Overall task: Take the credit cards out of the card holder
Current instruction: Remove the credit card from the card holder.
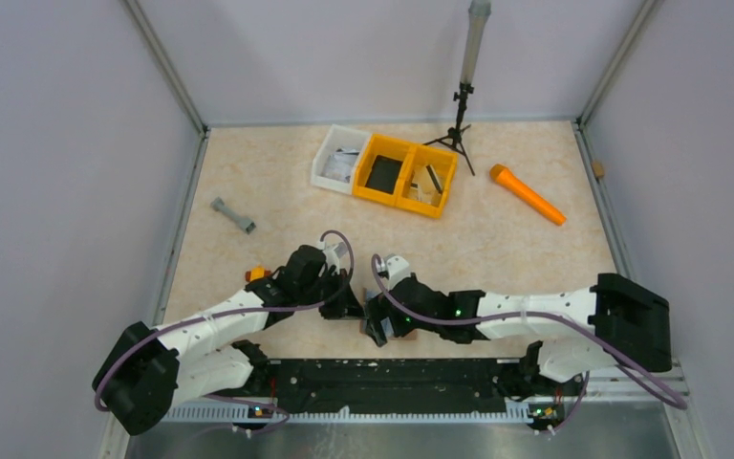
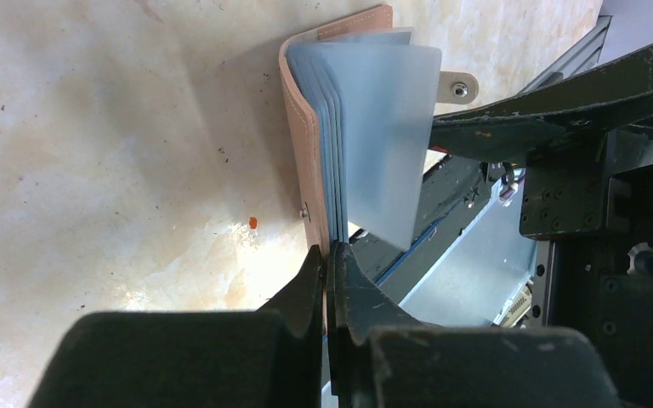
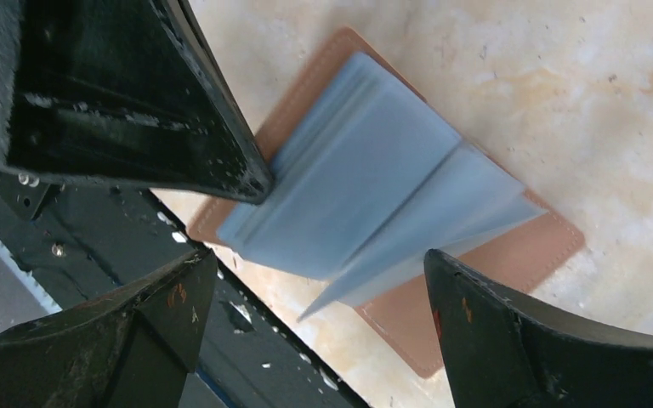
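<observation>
At the near edge of the pale marbled stone-look table (image 1: pixel 497 249) the two arms meet, and from above their wrists hide the small reddish-brown leather-like folding card holder (image 3: pixel 510 246) almost wholly. The left gripper (image 2: pixel 329 265) is pressed together on the holder's lower edge, pinching the cover and the pale blue-grey translucent plastic sleeves (image 3: pixel 366 187), which fan open. The holder's bottom corner is cut off behind the left gripper's fingers. A small tab with a metal snap (image 2: pixel 457 86) sticks out at its far corner. The right gripper (image 3: pixel 321 272) is spread, one finger at each side of the open holder. Whether they touch it cannot be told. No credit cards can be made out through the cloudy sleeves.

A small orange piece (image 1: pixel 256 273) peeks from behind the left arm, too small to identify. Farther off lie a grey dumbbell-shaped part (image 1: pixel 233 216), a white plastic bin (image 1: pixel 317 172) touching a yellow plastic two-compartment bin (image 1: pixel 398 177) whose contents are unclear, and an orange tapered cylinder (image 1: pixel 528 194). At the back wall stands a black tripod with a grey pole (image 1: pixel 459 120)
</observation>
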{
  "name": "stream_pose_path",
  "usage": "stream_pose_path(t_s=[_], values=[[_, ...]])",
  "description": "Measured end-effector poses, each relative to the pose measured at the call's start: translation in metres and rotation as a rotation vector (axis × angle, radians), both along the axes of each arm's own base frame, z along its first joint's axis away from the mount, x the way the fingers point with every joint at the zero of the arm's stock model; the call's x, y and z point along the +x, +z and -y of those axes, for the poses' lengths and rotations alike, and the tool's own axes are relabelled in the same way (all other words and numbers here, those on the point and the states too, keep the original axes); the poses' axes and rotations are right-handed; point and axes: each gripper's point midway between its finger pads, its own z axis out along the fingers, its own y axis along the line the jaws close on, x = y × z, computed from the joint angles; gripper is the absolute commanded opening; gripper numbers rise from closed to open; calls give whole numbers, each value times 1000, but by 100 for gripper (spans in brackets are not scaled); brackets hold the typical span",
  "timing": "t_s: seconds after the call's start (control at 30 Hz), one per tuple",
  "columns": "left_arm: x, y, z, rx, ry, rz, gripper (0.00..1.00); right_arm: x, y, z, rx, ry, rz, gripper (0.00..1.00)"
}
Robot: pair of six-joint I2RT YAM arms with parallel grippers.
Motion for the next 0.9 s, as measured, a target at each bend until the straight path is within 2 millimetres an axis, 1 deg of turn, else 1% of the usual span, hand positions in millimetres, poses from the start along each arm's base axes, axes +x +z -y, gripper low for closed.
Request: stream_pose_path(t_s=[0.03, 0.13, 0.27, 0.3, 0.37, 0.43, 0.53, 0.73, 0.83, 0.9], values=[[0, 0, 0, 0, 0, 0, 0, 1, 0, -4, -4, 7, 5, 89], [0, 0, 0, 0, 0, 0, 0, 4, -1, -11, -15, 15, 13, 76], [0, 0, 0, 1, 1, 2, 0, 5, -4, -9, -27, 1, 14, 61], [1, 0, 0, 2, 3, 3, 0, 5, -4, -8, -31, -5, 15, 59], [1, 0, 0, 2, 2, 3, 0, 8, -6, -3, -52, -28, 20, 57], [1, 0, 0, 2, 2, 2, 0, 12, -10, 4, -82, -60, 28, 58], [0, 0, 0, 3, 1, 1, 0, 14, -13, 15, -119, -90, 34, 62], [0, 0, -1, 7, 1, -3, 0, 15, -5, 23, -99, -119, 42, 63], [0, 1, 0, 6, 1, -2, 0, 14, -5, 25, -90, -124, 38, 60], [0, 1, -1, 7, 1, -4, 0, 13, -7, 27, -88, -130, 33, 50]])
